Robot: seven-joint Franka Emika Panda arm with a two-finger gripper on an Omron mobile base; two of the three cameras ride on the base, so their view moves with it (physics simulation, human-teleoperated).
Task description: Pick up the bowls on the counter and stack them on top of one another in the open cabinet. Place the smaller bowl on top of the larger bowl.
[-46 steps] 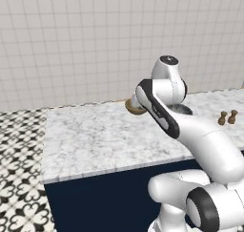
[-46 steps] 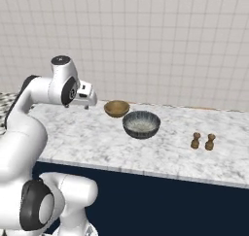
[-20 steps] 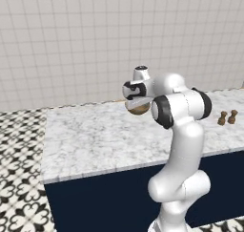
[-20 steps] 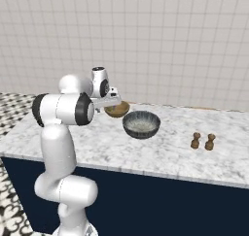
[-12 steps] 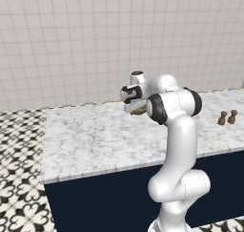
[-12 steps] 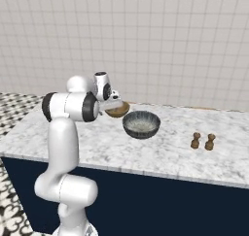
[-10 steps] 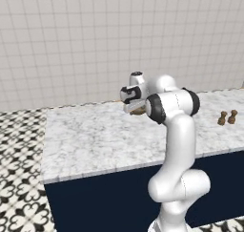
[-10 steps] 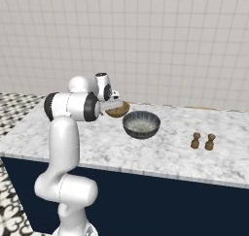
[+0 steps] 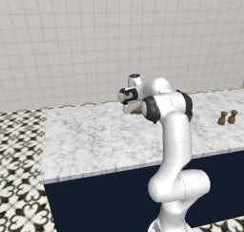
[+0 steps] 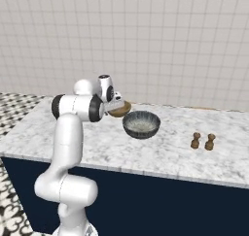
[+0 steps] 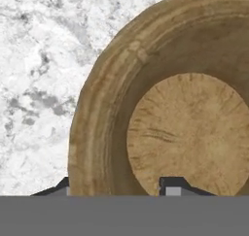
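The counter (image 10: 160, 155), a white-and-grey marbled slab over a dark blue base, crosses the middle of the right base view and stops short of the left edge in the left base view, with a tiled wall (image 10: 146, 36) behind it. The white arm (image 10: 73, 133) rises from the lower left of the right base view and bends at the elbow toward the centre of the frame.

Just right of centre in that view a grey bowl (image 10: 141, 124) sits on the counter, the larger of the two. Touching or just beside its upper left rim is the smaller wooden bowl (image 10: 119, 108), tan-brown. In the hand view the wooden bowl (image 11: 185, 113) takes up the right and centre of the frame.

The claw (image 11: 116, 187) is down at the wooden bowl's rim: one finger tip shows inside the bowl at the bottom centre, the other outside the rim at the lower left. The rim lies between them; whether they have clamped it, I cannot tell.

Two small brown shakers (image 10: 203, 141) stand side by side on the counter at the right of the right base view.
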